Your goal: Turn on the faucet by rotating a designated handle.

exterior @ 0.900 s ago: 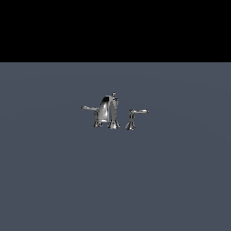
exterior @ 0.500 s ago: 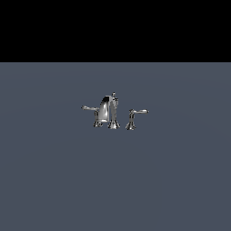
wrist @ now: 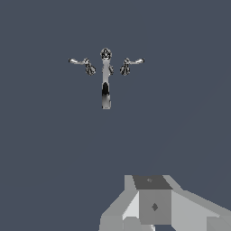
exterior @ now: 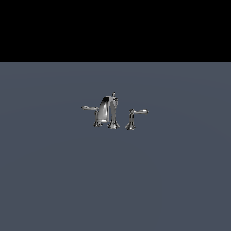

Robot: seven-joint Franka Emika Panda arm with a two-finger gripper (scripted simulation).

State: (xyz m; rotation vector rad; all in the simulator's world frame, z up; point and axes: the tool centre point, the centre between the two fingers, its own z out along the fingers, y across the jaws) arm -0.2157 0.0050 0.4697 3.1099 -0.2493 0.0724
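The chrome faucet (exterior: 109, 113) stands alone in the middle of the grey floor in the exterior view. Its arched spout (exterior: 104, 109) overlaps the post of the lever on the exterior view's left. The handle (exterior: 138, 111) is the slim lever on its own flared post (exterior: 131, 122), clear of the spout on the exterior view's right. The wrist view looks down on the faucet (wrist: 106, 85) from above, a lever on each side; which one is the handle I cannot tell. Only the grey fingers of my gripper (wrist: 154, 205) show there, far from the faucet.
A flat dark grey floor (exterior: 115, 180) spreads around the faucet on every side. A black band (exterior: 115, 29) fills the top of the exterior view. No arm shows in the exterior view.
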